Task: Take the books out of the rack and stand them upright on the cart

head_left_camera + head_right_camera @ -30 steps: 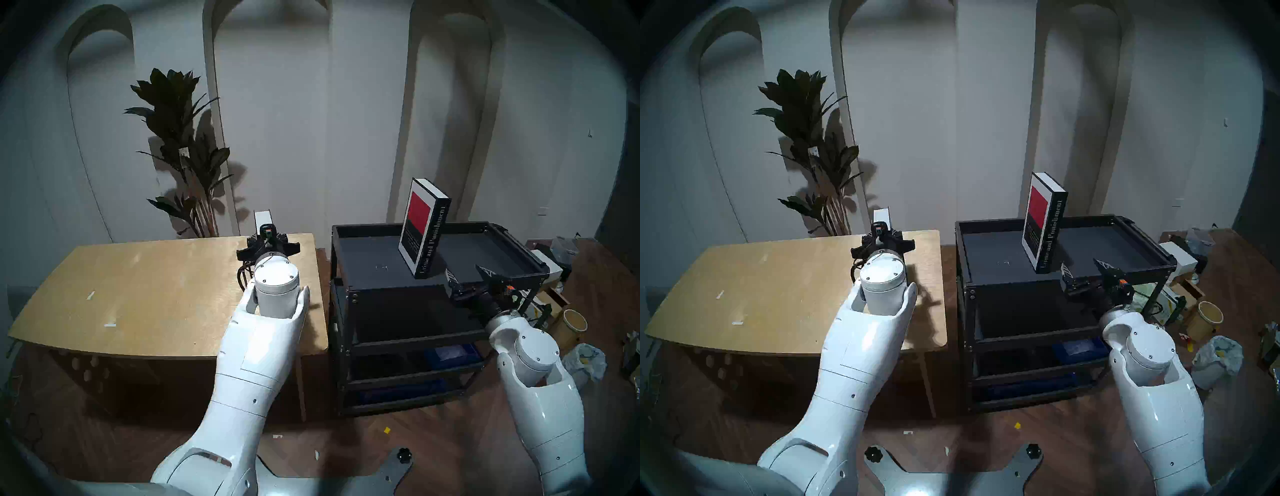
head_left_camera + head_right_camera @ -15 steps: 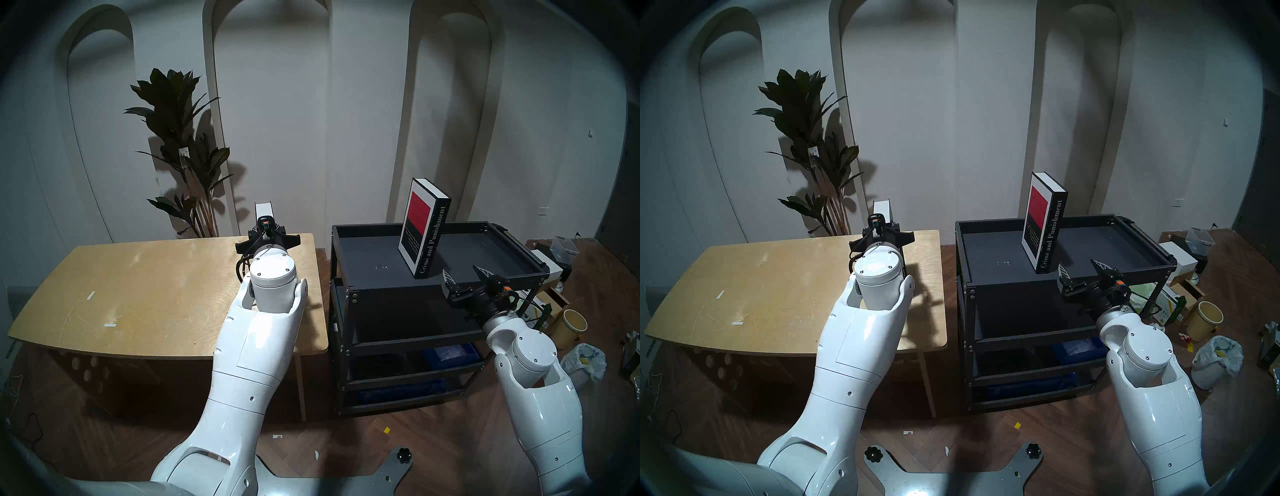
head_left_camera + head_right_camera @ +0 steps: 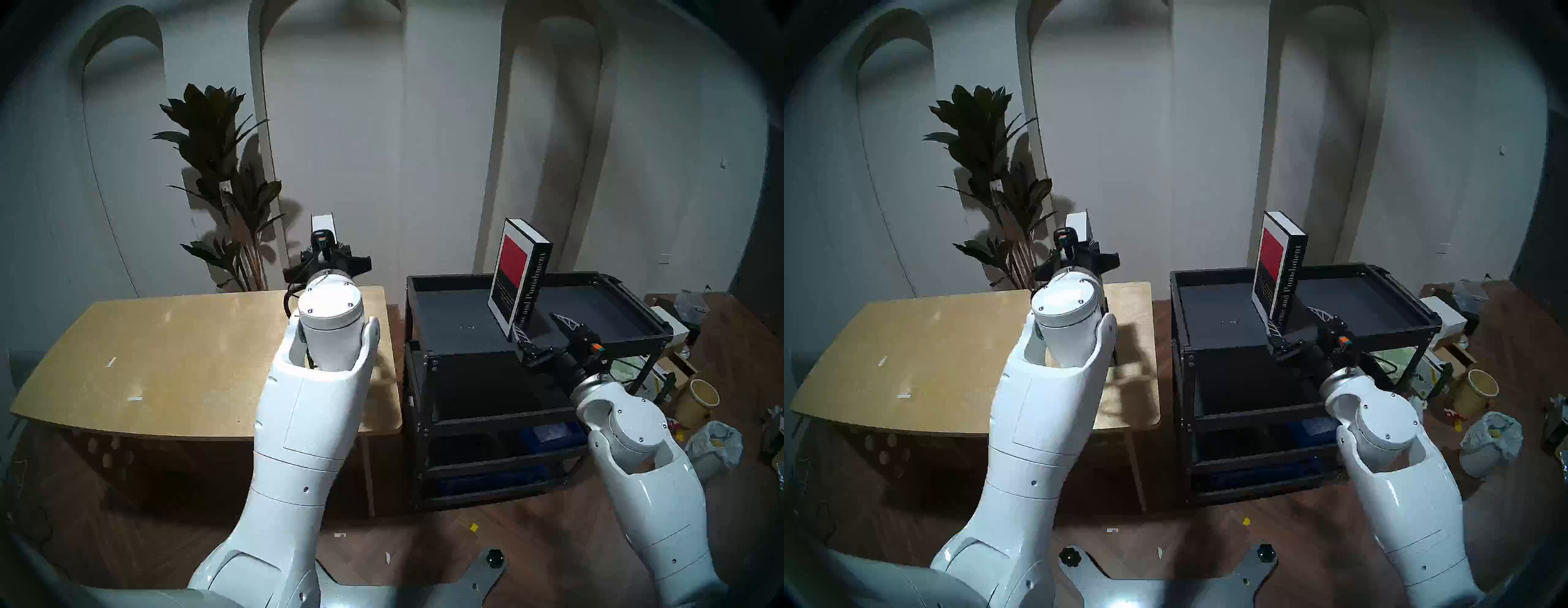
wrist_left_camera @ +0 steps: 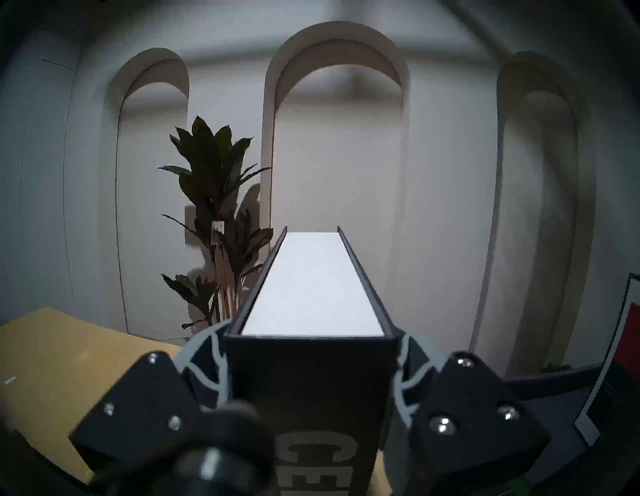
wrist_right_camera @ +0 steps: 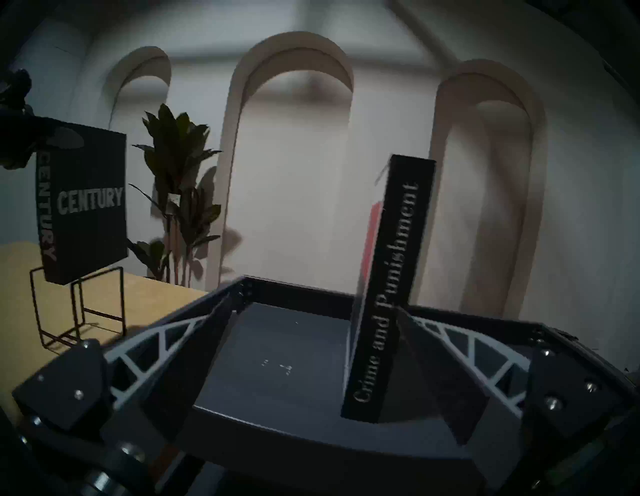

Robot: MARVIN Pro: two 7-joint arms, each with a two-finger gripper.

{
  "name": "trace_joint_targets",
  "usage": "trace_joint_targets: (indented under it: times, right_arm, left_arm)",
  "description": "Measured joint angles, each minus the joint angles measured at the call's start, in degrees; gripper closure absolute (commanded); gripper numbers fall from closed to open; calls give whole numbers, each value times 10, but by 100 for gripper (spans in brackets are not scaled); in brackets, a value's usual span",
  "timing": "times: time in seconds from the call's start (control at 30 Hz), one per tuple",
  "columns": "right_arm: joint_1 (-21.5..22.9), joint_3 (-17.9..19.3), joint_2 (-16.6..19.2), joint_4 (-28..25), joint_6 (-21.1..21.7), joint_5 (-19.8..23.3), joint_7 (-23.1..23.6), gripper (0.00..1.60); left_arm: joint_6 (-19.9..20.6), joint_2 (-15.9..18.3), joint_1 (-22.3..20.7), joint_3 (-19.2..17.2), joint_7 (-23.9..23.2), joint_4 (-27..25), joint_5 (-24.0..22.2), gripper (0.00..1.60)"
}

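My left gripper (image 3: 326, 265) is shut on the black "CENTURY" book (image 5: 83, 204) and holds it upright in the air, its bottom just above the thin black wire rack (image 5: 78, 308) on the wooden table. The left wrist view shows its white page edges (image 4: 311, 287) between my fingers. My arm hides the rack in the head views. The "Crime and Punishment" book (image 3: 519, 276) stands upright on the black cart's top tray (image 3: 628, 335). My right gripper (image 3: 541, 327) is open, its fingers either side of that book's lower spine (image 5: 381, 311).
The wooden table (image 3: 169, 361) stands left of the cart, with a narrow gap between them. A tall potted plant (image 3: 225, 191) is behind the table. A bin (image 3: 700, 399), a bag (image 3: 717, 441) and boxes lie on the floor right of the cart.
My left gripper has risen with the CENTURY book, lifting it up out of the rack. My right gripper has moved left and forward to straddle the standing book's base.
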Motion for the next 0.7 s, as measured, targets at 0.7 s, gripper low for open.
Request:
trace_joint_targets:
  times: [0.7]
  right_arm:
    - [74, -107, -75, 19, -12, 1, -45, 0]
  left_arm:
    - [107, -72, -82, 53, 31, -11, 18, 160]
